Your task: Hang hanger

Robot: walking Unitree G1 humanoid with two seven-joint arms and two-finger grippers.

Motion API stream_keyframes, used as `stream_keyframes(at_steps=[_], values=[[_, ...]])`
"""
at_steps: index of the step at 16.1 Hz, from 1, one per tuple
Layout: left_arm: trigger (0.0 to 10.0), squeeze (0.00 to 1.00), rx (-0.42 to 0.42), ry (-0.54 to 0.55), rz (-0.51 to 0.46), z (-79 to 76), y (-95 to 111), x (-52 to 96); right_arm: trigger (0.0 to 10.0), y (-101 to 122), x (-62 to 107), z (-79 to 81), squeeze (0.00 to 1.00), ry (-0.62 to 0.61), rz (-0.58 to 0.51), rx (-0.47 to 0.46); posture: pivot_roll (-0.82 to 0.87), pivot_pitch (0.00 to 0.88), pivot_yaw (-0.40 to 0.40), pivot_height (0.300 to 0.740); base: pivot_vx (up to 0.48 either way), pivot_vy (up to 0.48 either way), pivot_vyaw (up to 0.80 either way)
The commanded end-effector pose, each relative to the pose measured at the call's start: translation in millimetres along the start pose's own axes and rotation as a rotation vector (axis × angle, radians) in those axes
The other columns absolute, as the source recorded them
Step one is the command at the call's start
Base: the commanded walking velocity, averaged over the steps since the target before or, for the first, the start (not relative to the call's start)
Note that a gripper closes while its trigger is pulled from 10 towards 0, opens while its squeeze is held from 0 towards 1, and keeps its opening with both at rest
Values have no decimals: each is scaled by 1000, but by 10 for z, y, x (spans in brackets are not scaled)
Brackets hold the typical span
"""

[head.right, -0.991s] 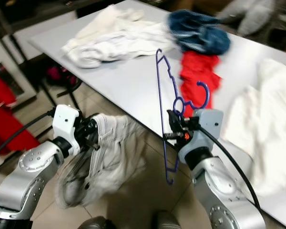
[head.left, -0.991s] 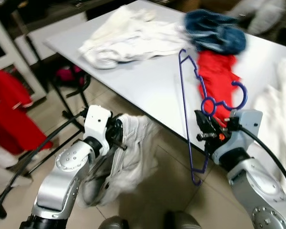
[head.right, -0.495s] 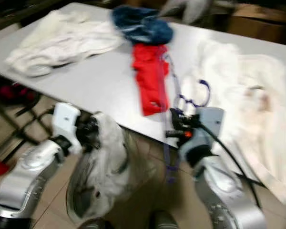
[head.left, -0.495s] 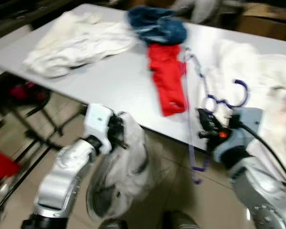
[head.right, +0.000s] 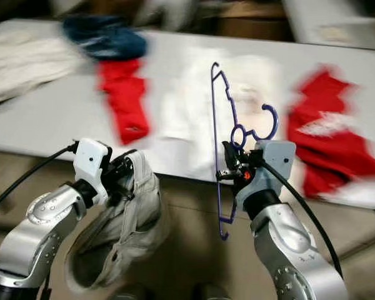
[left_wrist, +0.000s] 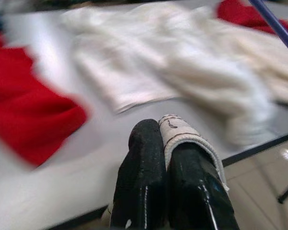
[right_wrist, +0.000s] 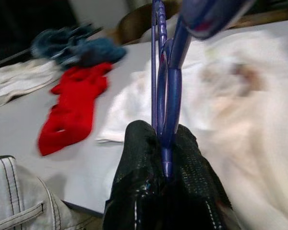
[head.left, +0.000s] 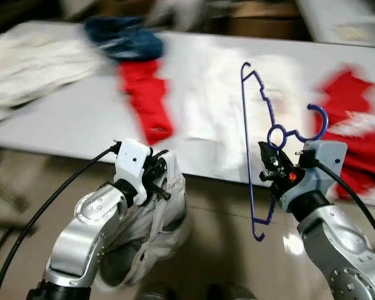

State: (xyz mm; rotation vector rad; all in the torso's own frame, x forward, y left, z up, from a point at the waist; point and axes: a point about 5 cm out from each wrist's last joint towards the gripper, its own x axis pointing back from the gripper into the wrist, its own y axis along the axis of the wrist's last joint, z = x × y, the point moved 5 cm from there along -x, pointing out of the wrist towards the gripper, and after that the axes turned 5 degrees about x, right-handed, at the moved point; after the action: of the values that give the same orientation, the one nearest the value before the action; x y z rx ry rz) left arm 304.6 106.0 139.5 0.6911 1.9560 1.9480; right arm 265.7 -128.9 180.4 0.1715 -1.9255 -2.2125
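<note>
R gripper (head.left: 270,170) clamped on hanger (head.left: 247,150) neck, L gripper (left_wrist: 165,158) pinching pale garment (head.left: 151,234) (blurry frames). Risk: hanger twists or snags clothes on counter (head.left: 69,128) ahead of gripper.

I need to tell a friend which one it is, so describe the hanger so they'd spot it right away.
In front of the long grey table, the right gripper holds the hanger upright. It's thin purple wire, unlike the soft clothes behind it.

head stereo: down at table (head.left: 81,125) edge | wrists: close along fingers | shared: table
</note>
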Motion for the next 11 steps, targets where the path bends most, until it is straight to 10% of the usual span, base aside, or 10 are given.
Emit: stream_keyframes(at_steps=[1, 11], values=[[10000, 0, -29, 4, -45, 27, 124, 18, 10000, 33, 11, 66, 0, 21, -13, -3, -1, 71, 77, 740, 0, -259, -613], [10000, 0, 1, 34, -38, 70, 112, -5, 10000, 0, 6, -131, 0, -83, -1, 31, -2, 70, 70, 740, 0, -50, -245]])
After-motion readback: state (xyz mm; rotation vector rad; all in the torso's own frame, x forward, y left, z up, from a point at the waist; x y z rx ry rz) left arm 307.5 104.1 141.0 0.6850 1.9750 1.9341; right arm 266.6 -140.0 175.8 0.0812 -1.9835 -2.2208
